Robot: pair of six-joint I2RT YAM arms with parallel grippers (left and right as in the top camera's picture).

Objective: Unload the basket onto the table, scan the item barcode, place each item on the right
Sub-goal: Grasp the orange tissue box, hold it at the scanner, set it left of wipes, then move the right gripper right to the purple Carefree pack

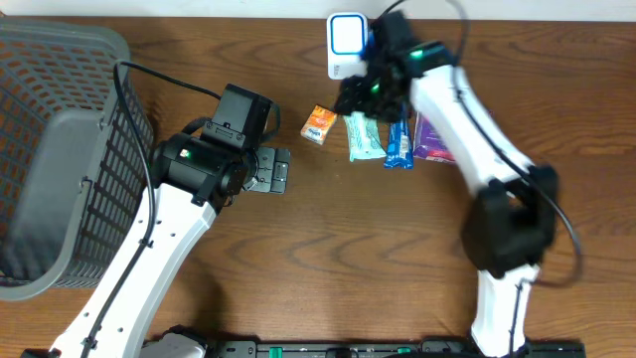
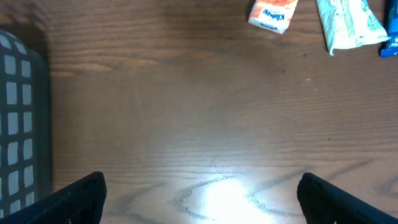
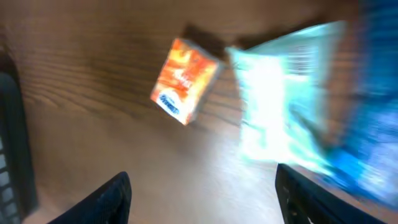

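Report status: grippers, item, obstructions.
Left gripper open, empty. Right gripper open, empty, above orange packet and teal packet. Both flat on table, none at scanner.

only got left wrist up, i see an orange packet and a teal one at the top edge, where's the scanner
Observer: The scanner, a white and blue unit, stands at the far side, beyond the packets.
Operator: how many items are lined up there
Observer: Four in a row: orange packet, teal packet, blue bar, purple packet.
Operator: right arm holding any of them
Observer: No. The right gripper is open and empty, low over the wood, with the orange and teal packets lying just ahead of it.
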